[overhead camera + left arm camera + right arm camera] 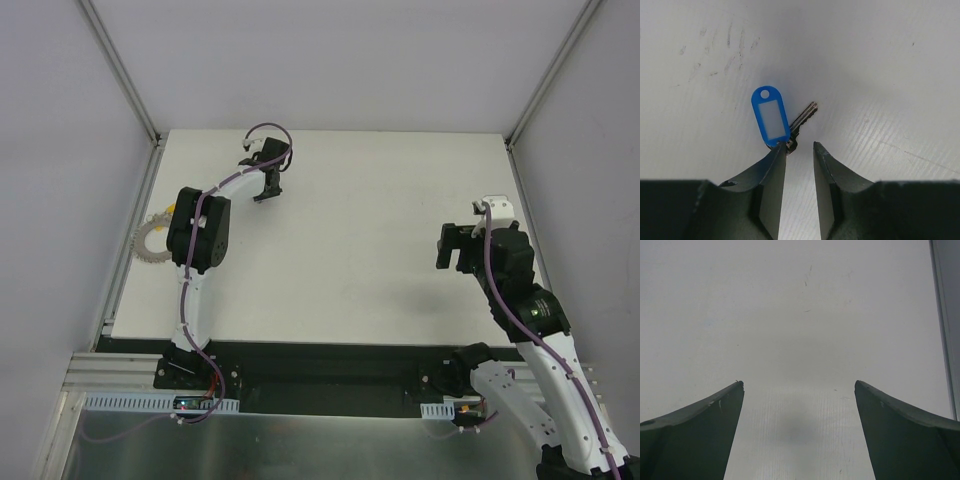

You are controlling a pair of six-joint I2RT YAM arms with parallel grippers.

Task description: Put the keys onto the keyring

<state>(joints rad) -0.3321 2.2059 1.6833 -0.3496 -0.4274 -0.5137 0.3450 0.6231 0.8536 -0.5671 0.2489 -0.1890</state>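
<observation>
A small key with a blue plastic tag [770, 116] and a metal blade [805, 116] lies on the white table, just ahead of my left gripper [799, 145]. The gripper's jaws stand narrowly apart with bare table between them. The left fingertip [779, 150] overlaps the tag's near end. In the top view my left gripper [268, 186] is at the far back of the table and hides the key. The grey toothed keyring [147, 246] lies at the left edge, partly under the left arm, with a small yellow piece [172, 203] by its rim. My right gripper [455, 250] [799, 384] is wide open and empty.
White walls and metal frame rails [128, 85] close in the table on the left, back and right. A rail [945, 315] runs along the right edge in the right wrist view. The left arm's elbow [200, 232] hangs over the keyring.
</observation>
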